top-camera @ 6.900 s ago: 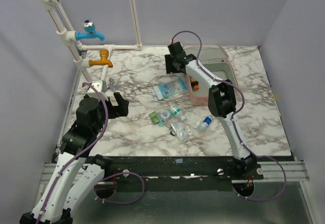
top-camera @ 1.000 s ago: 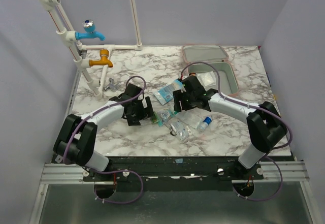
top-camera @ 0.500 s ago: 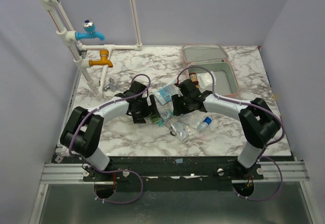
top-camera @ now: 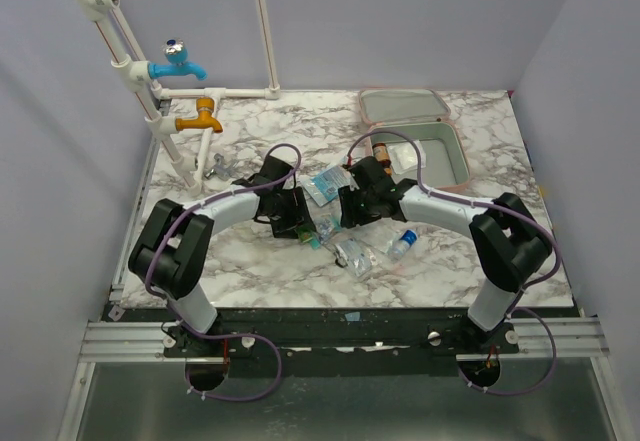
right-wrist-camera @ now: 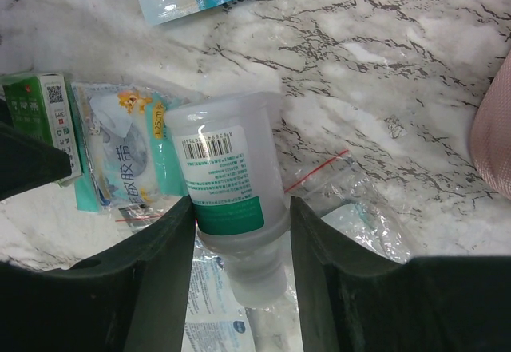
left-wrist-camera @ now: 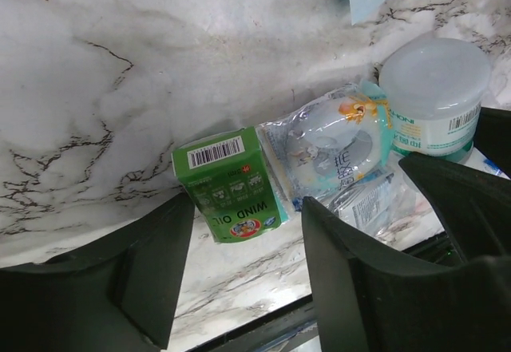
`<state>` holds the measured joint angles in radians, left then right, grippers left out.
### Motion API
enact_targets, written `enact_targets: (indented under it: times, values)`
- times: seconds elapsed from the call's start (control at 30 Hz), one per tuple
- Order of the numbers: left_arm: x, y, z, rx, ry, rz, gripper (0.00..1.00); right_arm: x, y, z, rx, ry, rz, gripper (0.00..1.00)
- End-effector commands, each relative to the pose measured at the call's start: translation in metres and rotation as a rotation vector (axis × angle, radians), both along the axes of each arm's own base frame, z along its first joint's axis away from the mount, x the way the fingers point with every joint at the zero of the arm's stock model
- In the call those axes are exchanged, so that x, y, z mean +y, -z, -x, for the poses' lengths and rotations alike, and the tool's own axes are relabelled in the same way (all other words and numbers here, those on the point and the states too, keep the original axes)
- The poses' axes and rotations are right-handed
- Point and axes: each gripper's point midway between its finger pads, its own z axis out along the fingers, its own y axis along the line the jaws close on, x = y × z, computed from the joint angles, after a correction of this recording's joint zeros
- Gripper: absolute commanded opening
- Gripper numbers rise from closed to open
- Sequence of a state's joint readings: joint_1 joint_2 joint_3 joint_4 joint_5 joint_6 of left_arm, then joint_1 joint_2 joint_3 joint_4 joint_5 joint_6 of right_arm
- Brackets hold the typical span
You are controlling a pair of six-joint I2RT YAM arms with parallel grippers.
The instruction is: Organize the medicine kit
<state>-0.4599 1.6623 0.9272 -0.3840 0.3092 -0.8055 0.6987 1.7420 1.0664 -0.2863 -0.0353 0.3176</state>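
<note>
The pale pink medicine kit point(top-camera: 462, 166) lies open at the back right, its lid point(top-camera: 403, 106) flat behind it and a brown bottle point(top-camera: 381, 151) inside. My right gripper point(top-camera: 350, 211) straddles a translucent white bottle with a green label point(right-wrist-camera: 227, 176) that lies on the marble. Both fingers point(right-wrist-camera: 164, 264) press its sides in the right wrist view. My left gripper point(top-camera: 298, 219) is open, its fingers point(left-wrist-camera: 152, 272) either side of a green "WIND OIL" box point(left-wrist-camera: 231, 183) that lies just ahead of them, untouched.
A clear plaster packet point(left-wrist-camera: 331, 148) lies between the box and the bottle. A blue packet point(top-camera: 335, 176), clear zip bags point(top-camera: 352, 253) and a small blue-capped bottle point(top-camera: 403, 242) lie nearby. White pipes with a blue tap point(top-camera: 180, 61) and an orange tap point(top-camera: 200, 119) stand at the back left.
The left arm has come down from a raised pose, and the right arm has moved across, to the pile of items. In the last half second the left gripper has edged right towards the green box; the right gripper has stayed at the bottle.
</note>
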Motion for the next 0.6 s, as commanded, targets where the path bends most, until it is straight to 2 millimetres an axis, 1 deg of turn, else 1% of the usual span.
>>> enact_targets:
  times: [0.0, 0.1, 0.17, 0.33, 0.37, 0.5, 0.57]
  values:
    - [0.002, 0.019, 0.006, 0.041, 0.017, -0.035, 0.55, -0.003, 0.016, 0.008, 0.025, 0.006, 0.03, 0.22]
    - [0.003, 0.023, 0.006, 0.05, 0.019, -0.045, 0.49, -0.003, 0.011, 0.008, 0.015, 0.013, 0.018, 0.19]
    - [0.003, 0.026, 0.006, 0.059, 0.024, -0.051, 0.45, -0.001, 0.004, 0.007, 0.003, 0.015, 0.002, 0.16]
    - [0.003, 0.029, 0.006, 0.068, 0.025, -0.056, 0.37, -0.002, -0.022, 0.006, -0.047, 0.025, -0.031, 0.1]
    - [0.003, 0.029, 0.006, 0.067, 0.027, -0.057, 0.36, -0.005, -0.028, 0.003, -0.07, 0.041, -0.023, 0.09]
    - [0.001, 0.02, 0.003, 0.043, 0.032, -0.045, 0.31, -0.018, -0.053, -0.008, -0.156, 0.119, -0.014, 0.07]
    - [0.002, 0.014, 0.001, 0.026, 0.032, -0.046, 0.3, -0.019, -0.066, -0.011, -0.189, 0.141, -0.031, 0.07]
